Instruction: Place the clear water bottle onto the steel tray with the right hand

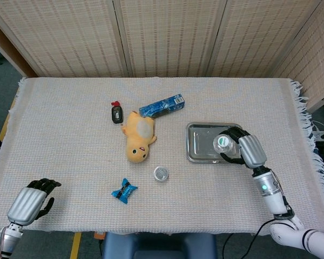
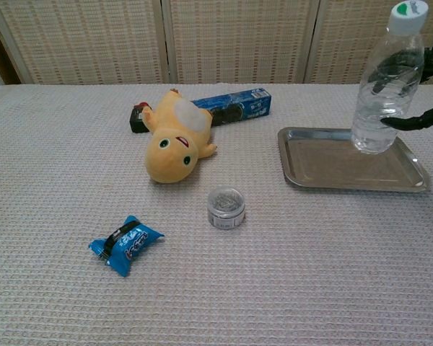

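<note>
The clear water bottle (image 2: 385,86) with its white and green cap (image 1: 222,142) is held nearly upright over the right part of the steel tray (image 1: 200,145), its base just above the tray floor (image 2: 325,162). My right hand (image 1: 248,150) reaches in from the right and grips the bottle's middle; dark fingers (image 2: 408,122) wrap its side, and more show through the plastic. At the table's near left corner, my left hand (image 1: 28,204) rests with fingers curled in, holding nothing.
A yellow plush toy (image 1: 137,137) lies mid-table beside a blue snack box (image 1: 162,105) and a small black fob (image 1: 116,114). A round tin (image 1: 161,174) and a blue wrapped packet (image 1: 123,190) lie nearer the front. The table's fringed edge (image 1: 312,140) runs along the right.
</note>
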You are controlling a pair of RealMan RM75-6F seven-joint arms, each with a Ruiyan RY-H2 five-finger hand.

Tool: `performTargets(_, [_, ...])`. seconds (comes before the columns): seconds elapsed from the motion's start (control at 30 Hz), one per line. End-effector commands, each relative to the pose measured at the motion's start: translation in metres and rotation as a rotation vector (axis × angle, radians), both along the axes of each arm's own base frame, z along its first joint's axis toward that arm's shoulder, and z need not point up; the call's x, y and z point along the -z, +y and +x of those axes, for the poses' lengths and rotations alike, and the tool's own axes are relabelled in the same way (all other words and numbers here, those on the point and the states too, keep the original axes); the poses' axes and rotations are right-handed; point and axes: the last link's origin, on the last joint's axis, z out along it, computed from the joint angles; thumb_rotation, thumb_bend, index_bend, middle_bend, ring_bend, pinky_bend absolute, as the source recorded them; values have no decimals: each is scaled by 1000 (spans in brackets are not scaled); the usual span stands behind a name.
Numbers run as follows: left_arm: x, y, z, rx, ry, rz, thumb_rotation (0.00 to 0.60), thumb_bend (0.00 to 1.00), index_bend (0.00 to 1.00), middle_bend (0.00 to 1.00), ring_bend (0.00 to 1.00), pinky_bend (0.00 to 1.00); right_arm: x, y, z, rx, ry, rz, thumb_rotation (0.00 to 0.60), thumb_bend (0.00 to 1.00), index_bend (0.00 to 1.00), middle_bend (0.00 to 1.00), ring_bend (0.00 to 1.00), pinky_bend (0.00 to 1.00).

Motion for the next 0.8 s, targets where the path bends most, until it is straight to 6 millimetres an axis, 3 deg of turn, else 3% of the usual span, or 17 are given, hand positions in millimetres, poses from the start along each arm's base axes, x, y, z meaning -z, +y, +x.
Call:
performTargets(0.03, [0, 0, 0, -5, -3, 0, 600, 532, 305, 305, 236, 326, 4, 8, -7, 1, 406, -388, 600, 39, 849, 539, 216, 333])
performTargets(0.27, [0, 0, 0, -1, -3, 0, 600, 532, 305, 305, 236, 327, 12, 23, 3, 9, -51, 81, 600, 39, 849, 539, 217, 337])
performTargets(0.37, [-1, 0, 0, 2, 0, 3, 600, 531, 305, 305, 236, 326, 5, 31, 12, 55, -338, 368, 600, 39, 849, 539, 217, 340])
performTargets(0.47, [0, 0, 0, -2, -3, 2, 600, 532, 305, 305, 236, 327, -4, 30, 13, 87, -494, 506, 600, 39, 849, 539, 217, 341])
performTargets(0.67, [0, 0, 0, -1, 1, -2, 600, 531, 305, 305, 236, 327, -10, 20, -3, 75, -460, 381, 600, 39, 849, 539, 225, 350])
performTargets(0.8, [1, 0, 0, 3, 4, -3, 600, 532, 305, 305, 236, 326, -6, 16, -16, 119, -431, 303, 600, 39, 849, 540, 407, 515])
